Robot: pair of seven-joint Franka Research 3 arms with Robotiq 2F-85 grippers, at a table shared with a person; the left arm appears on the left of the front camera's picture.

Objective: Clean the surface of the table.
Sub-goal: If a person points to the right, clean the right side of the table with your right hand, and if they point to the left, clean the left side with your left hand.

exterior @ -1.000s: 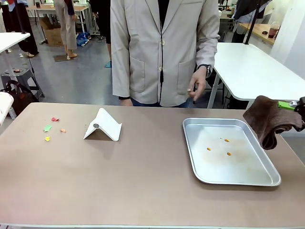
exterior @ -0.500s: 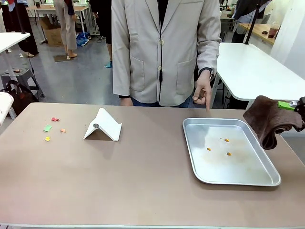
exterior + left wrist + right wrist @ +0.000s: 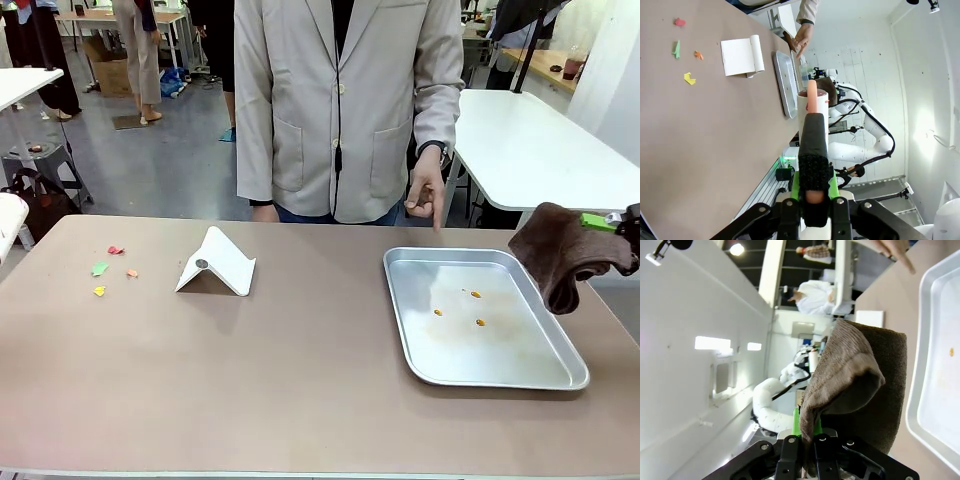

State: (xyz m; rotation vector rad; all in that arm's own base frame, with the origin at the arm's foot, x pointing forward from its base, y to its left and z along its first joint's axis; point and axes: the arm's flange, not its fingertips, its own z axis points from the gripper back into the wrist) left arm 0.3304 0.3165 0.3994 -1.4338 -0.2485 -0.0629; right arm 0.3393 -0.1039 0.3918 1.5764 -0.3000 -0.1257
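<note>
The taupe-brown table [image 3: 300, 380] carries a few small coloured paper scraps [image 3: 110, 270] at its left. They lie on the same table [image 3: 715, 130] as scraps [image 3: 687, 50] in the left wrist view. My right gripper [image 3: 625, 222] hovers above the table's right side, shut on a brown cloth [image 3: 560, 255] that hangs from it. Up close, that cloth [image 3: 855, 385] droops over the shut right gripper [image 3: 807, 437]. My left gripper [image 3: 812, 180] is shut on a slender tool with a black grip and a peach tip [image 3: 812, 135], held off the near side of the table.
A silver metal tray [image 3: 400, 300] with a few orange crumbs lies at the right. A white folded card-like piece [image 3: 217, 263] stands left of centre. A person in a beige jacket stands at the far side, one hand [image 3: 427, 195] pointing down near the tray's far rim.
The person's hand has dropped from waist height and now points down at the tray's far edge. Both grippers and the cloth have stayed put.
</note>
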